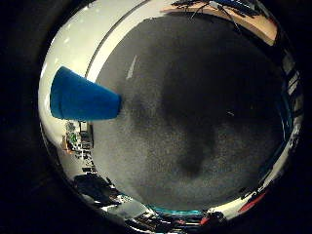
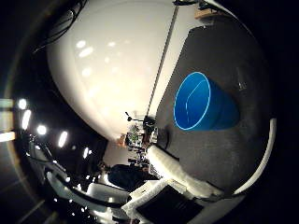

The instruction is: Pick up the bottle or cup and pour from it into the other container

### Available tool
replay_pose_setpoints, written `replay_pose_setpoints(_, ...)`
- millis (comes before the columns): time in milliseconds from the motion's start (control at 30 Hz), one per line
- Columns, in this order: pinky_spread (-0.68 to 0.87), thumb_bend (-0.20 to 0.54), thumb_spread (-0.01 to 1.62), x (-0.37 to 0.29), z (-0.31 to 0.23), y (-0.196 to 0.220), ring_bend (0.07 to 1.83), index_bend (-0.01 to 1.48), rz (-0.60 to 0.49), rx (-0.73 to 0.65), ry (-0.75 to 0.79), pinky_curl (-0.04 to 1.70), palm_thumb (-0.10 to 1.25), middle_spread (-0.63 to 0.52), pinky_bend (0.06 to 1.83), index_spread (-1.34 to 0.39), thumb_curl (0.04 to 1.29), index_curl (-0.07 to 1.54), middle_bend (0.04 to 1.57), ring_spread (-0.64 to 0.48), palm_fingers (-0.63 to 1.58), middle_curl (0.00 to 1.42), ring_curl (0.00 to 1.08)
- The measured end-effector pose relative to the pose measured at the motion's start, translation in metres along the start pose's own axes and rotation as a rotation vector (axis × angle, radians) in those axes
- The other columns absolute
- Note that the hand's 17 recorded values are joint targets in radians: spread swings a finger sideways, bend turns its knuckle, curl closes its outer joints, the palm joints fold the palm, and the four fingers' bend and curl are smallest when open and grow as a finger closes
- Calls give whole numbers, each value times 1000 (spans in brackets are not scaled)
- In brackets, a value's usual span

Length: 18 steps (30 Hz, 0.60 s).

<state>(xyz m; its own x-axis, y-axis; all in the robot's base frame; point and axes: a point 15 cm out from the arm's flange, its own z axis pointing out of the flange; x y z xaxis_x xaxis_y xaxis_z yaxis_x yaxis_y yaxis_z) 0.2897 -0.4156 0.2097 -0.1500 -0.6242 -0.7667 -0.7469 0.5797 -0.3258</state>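
Observation:
A blue cup (image 2: pixel 201 103) stands on a dark grey mat (image 2: pixel 224 159). The right thumb side palm view shows its open mouth, and the inside looks empty. The right little finger side palm view shows the cup (image 1: pixel 83 96) from the side, near the mat's edge. My hand (image 2: pixel 177 175) shows as a white finger reaching out fairly straight, a short way from the cup and not touching it. It holds nothing.
The mat (image 1: pixel 195 107) covers most of the surface under the palm, and a dark shadow (image 1: pixel 190 161) lies on it. A pale surface (image 2: pixel 112 75) borders the mat. Wooden furniture (image 1: pixel 229 15) stands beyond the far edge.

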Motion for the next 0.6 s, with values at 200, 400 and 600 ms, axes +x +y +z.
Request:
replay_pose_setpoints(200,417,-25,1031,5,4,3,376,144,2,-1,-11,302,512,99,493,-211,300,240,253,192,75,332,258)
replay_pose_setpoints(400,422,-25,1028,7,8,2,382,145,-7,7,-25,302,517,93,497,-204,297,241,260,193,78,333,258)
replay_pose_setpoints(600,425,-26,1019,10,17,4,386,143,-4,-4,-35,300,521,95,504,-203,299,241,266,194,76,332,257)
